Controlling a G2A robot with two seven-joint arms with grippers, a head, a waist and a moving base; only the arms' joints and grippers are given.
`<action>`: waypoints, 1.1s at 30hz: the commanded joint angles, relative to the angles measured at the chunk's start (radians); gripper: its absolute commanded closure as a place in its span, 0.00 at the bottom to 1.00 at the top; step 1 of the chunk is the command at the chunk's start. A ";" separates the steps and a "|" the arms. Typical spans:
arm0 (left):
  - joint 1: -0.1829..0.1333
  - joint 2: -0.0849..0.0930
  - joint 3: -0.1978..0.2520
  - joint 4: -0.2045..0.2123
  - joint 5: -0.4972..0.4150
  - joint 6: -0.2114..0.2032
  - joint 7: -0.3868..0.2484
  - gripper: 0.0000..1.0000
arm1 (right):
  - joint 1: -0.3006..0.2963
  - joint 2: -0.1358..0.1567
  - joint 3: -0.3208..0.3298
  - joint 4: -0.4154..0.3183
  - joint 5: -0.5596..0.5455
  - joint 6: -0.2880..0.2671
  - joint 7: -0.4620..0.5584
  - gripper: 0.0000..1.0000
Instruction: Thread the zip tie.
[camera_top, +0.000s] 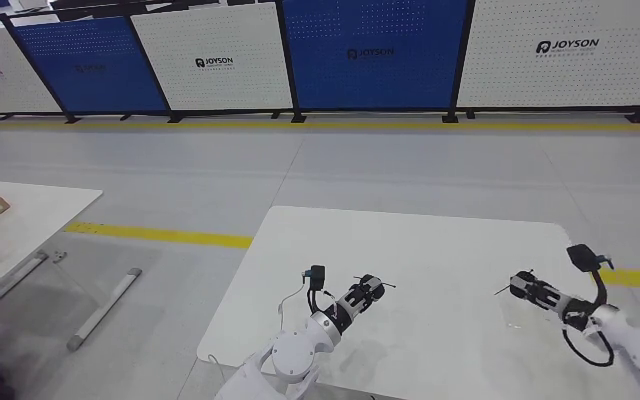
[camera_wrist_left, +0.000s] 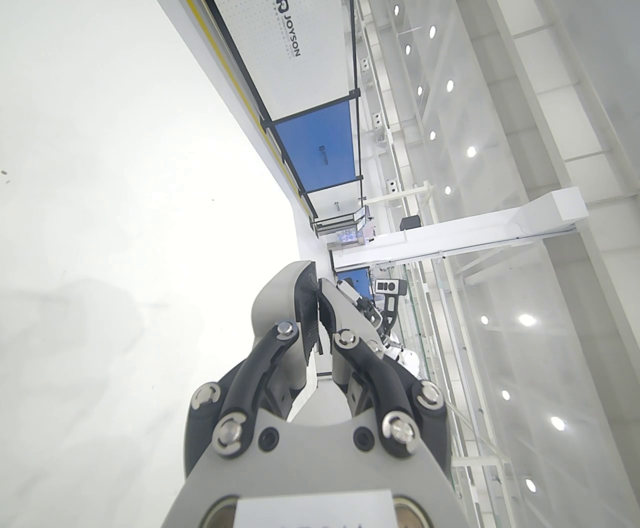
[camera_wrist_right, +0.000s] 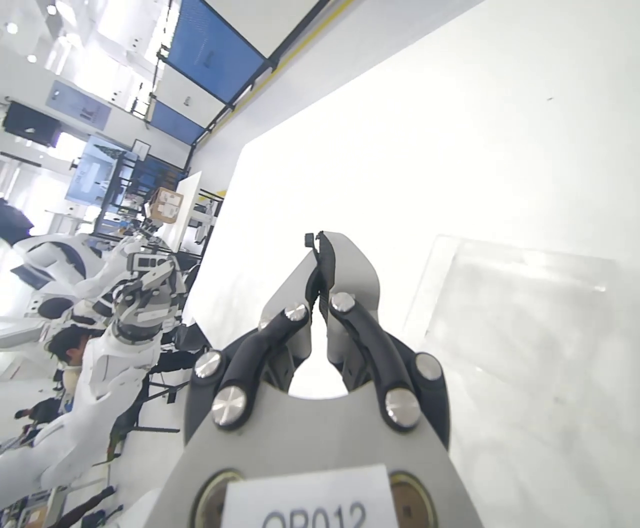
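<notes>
**Tie ends apart, tips facing across the table**

zip tie (camera_wrist_right: 309, 240): a small black stub pokes out past the tips of the right gripper (camera_wrist_right: 320, 241). From the look of it this is the head end, but it is too small to be sure. In the top view the tie is a thin dark sliver (camera_top: 503, 290) leaving that gripper (camera_top: 519, 287) towards the robot's left. Its long axis runs roughly across the table (camera_top: 420, 240).

A like sliver (camera_top: 388, 285) shows at the tip of the left gripper (camera_top: 367, 291), lying roughly across the table. I cannot tell if it is pinched there, or if it belongs to the same tie.

Right gripper: fingers pressed together, clamped on the black stub.
Left gripper (camera_wrist_left: 316, 283): pads closed tip to tip; nothing legible between them in its own wrist view.

Relation that matters: the two tips face each other along one rough line over the near part of the table, well apart, with bare table between. Judgement: threading needs that gap closed and the two slivers brought onto one axis. The right arm has the only sure hold.

Outward: a clear plastic sheet (camera_wrist_right: 520, 320) lies flat on the table just beside the right gripper.
</notes>
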 joint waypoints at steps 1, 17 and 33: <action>0.000 0.000 0.000 0.000 0.000 0.000 0.000 1.00 | -0.058 0.002 0.018 -0.046 -0.003 -0.016 -0.026 1.00; 0.000 0.000 0.000 0.000 0.000 0.000 0.000 1.00 | -0.121 0.006 0.034 -0.099 -0.037 -0.041 -0.043 1.00; -0.025 0.007 0.070 -0.081 0.267 0.065 -0.049 1.00 | -0.229 -0.019 0.043 -0.194 -0.110 0.017 -0.323 1.00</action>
